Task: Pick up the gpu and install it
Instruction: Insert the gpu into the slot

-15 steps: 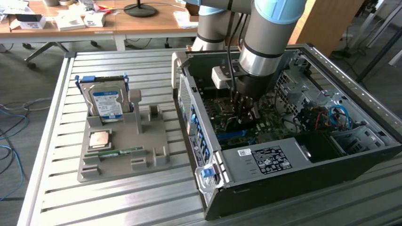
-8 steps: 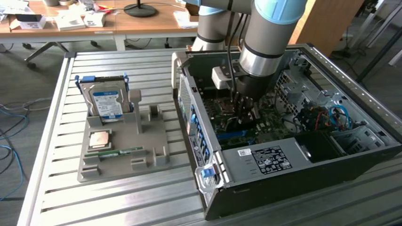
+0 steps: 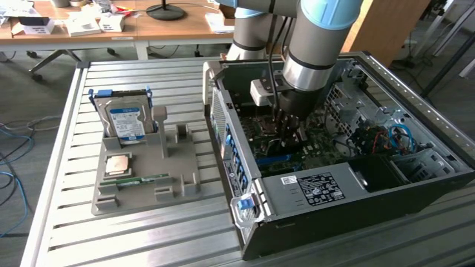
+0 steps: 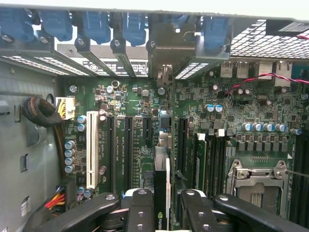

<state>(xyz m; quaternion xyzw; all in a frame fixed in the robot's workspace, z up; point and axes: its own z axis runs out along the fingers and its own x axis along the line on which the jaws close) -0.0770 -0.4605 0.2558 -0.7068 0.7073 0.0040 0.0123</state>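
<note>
Arm vertical inside case, hand clamping gpu over motherboard.

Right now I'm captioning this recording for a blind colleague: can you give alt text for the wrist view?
The gripper holds the gpu edge-on between its fingers over the green motherboard inside a computer case. Beneath the card run expansion slots, an empty processor socket lies beside them, and blue clips line the case wall.
</note>
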